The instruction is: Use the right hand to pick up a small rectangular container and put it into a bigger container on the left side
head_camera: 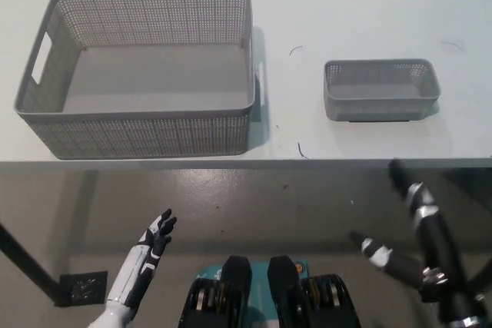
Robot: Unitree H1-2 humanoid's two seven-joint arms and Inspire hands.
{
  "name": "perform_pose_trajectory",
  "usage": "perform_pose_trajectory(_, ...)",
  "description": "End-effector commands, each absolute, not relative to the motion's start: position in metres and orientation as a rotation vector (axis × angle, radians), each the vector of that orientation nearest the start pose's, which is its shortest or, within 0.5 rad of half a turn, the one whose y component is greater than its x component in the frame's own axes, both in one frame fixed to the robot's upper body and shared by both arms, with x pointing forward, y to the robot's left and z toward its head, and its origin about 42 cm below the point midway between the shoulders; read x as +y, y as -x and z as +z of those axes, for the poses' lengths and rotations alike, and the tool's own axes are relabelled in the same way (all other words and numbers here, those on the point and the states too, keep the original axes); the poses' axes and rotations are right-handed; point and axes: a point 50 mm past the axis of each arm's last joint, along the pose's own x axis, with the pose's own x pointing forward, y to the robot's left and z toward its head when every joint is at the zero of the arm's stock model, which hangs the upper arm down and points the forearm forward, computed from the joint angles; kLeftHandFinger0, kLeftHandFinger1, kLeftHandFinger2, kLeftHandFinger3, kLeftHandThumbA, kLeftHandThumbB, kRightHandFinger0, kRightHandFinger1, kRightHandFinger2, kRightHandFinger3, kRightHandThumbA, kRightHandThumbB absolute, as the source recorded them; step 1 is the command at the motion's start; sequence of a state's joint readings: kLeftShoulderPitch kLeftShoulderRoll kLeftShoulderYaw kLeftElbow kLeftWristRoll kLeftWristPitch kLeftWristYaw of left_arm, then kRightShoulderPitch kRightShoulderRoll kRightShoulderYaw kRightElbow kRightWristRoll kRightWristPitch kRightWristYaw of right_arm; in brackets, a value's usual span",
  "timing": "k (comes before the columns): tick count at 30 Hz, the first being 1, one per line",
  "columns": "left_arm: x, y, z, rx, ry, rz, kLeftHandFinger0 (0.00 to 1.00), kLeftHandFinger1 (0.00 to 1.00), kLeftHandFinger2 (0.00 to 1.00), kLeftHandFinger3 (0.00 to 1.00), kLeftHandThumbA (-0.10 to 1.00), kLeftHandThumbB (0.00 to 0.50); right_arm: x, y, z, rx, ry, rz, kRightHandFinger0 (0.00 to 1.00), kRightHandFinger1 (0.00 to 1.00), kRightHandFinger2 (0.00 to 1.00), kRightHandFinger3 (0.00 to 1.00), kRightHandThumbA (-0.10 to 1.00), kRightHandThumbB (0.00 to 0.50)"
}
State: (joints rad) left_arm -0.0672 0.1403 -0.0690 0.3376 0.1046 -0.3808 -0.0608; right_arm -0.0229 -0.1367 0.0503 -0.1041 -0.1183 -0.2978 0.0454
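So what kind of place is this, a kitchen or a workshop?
Probably a lab or test room, not a kitchen: a plain pale table holds only a large grey perforated plastic basket and a small grey perforated plastic basket, above a bare polished floor.

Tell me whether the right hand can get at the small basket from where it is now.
Probably yes. The right hand hangs open in front of the table edge, higher than the table top and almost in line with the small basket. Nothing stands between them or beside the basket; the big basket sits well to the left.
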Motion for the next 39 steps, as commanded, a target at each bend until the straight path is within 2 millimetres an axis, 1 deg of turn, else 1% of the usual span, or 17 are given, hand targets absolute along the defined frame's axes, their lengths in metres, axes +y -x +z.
perform_pose_trajectory(1,0.242,-0.305,0.074,-0.221,-0.274,-0.169,1.00,1.00,1.00,1.00,1.00,0.235,-0.254,-0.289,0.232,-0.581,0.444,0.110,1.00,1.00,1.00,1.00,1.00,0.260)
perform_pose_trajectory(4,0.245,-0.310,0.079,-0.231,-0.280,-0.172,1.00,1.00,1.00,1.00,1.00,0.224,-0.276,-0.296,0.296,-0.665,0.614,0.098,1.00,1.00,1.00,1.00,1.00,0.322)
perform_pose_trajectory(8,0.248,-0.315,0.083,-0.233,-0.285,-0.166,1.00,1.00,1.00,1.00,1.00,0.231,-0.294,-0.320,0.372,-0.730,0.811,0.071,1.00,1.00,1.00,1.00,1.00,0.307)
perform_pose_trajectory(10,0.249,-0.315,0.083,-0.240,-0.287,-0.165,1.00,1.00,1.00,1.00,1.00,0.227,-0.295,-0.327,0.392,-0.724,0.826,0.069,1.00,1.00,1.00,1.00,1.00,0.327)
perform_pose_trajectory(12,0.251,-0.317,0.084,-0.236,-0.296,-0.168,1.00,1.00,1.00,1.00,1.00,0.215,-0.297,-0.342,0.448,-0.674,0.957,0.095,1.00,1.00,1.00,1.00,1.00,0.311)
perform_pose_trajectory(15,0.251,-0.319,0.085,-0.238,-0.299,-0.169,1.00,1.00,1.00,1.00,1.00,0.216,-0.297,-0.361,0.493,-0.620,1.100,0.149,1.00,1.00,1.00,1.00,1.00,0.306)
perform_pose_trajectory(16,0.252,-0.320,0.086,-0.236,-0.300,-0.169,1.00,1.00,1.00,1.00,1.00,0.219,-0.296,-0.375,0.520,-0.584,1.178,0.188,1.00,1.00,1.00,1.00,1.00,0.317)
perform_pose_trajectory(18,0.253,-0.321,0.086,-0.233,-0.300,-0.169,1.00,1.00,1.00,1.00,1.00,0.220,-0.289,-0.395,0.548,-0.501,1.241,0.244,1.00,1.00,1.00,1.00,1.00,0.323)
perform_pose_trajectory(19,0.253,-0.321,0.086,-0.232,-0.299,-0.171,1.00,1.00,1.00,1.00,1.00,0.218,-0.286,-0.403,0.556,-0.464,1.251,0.266,1.00,1.00,1.00,1.00,1.00,0.311)
perform_pose_trajectory(21,0.252,-0.322,0.084,-0.232,-0.305,-0.175,1.00,1.00,1.00,1.00,1.00,0.207,-0.278,-0.429,0.570,-0.343,1.276,0.287,1.00,1.00,1.00,1.00,1.00,0.343)
perform_pose_trajectory(25,0.250,-0.321,0.084,-0.236,-0.322,-0.180,1.00,1.00,1.00,1.00,1.00,0.189,-0.266,-0.480,0.584,-0.143,1.285,0.354,1.00,1.00,1.00,1.00,1.00,0.360)
perform_pose_trajectory(27,0.251,-0.322,0.085,-0.238,-0.330,-0.180,1.00,1.00,1.00,1.00,1.00,0.188,-0.262,-0.495,0.588,-0.088,1.319,0.376,1.00,1.00,1.00,1.00,1.00,0.368)
perform_pose_trajectory(28,0.251,-0.323,0.085,-0.238,-0.332,-0.182,1.00,1.00,1.00,1.00,1.00,0.185,-0.258,-0.509,0.588,-0.055,1.396,0.370,1.00,1.00,1.00,1.00,1.00,0.388)
perform_pose_trajectory(32,0.252,-0.323,0.086,-0.242,-0.334,-0.185,1.00,1.00,1.00,1.00,1.00,0.179,-0.241,-0.545,0.579,0.046,1.469,0.431,1.00,1.00,1.00,1.00,1.00,0.373)
perform_pose_trajectory(33,0.252,-0.323,0.086,-0.243,-0.336,-0.185,1.00,1.00,1.00,1.00,1.00,0.178,-0.240,-0.547,0.578,0.058,1.477,0.440,1.00,1.00,1.00,1.00,1.00,0.374)
perform_pose_trajectory(36,0.251,-0.324,0.087,-0.249,-0.366,-0.197,1.00,1.00,1.00,1.00,1.00,0.169,-0.219,-0.564,0.571,0.143,1.521,0.509,1.00,1.00,1.00,1.00,1.00,0.304)
perform_pose_trajectory(39,0.250,-0.324,0.087,-0.251,-0.379,-0.204,1.00,1.00,1.00,1.00,1.00,0.172,-0.207,-0.573,0.564,0.196,1.555,0.491,1.00,1.00,1.00,1.00,1.00,0.338)
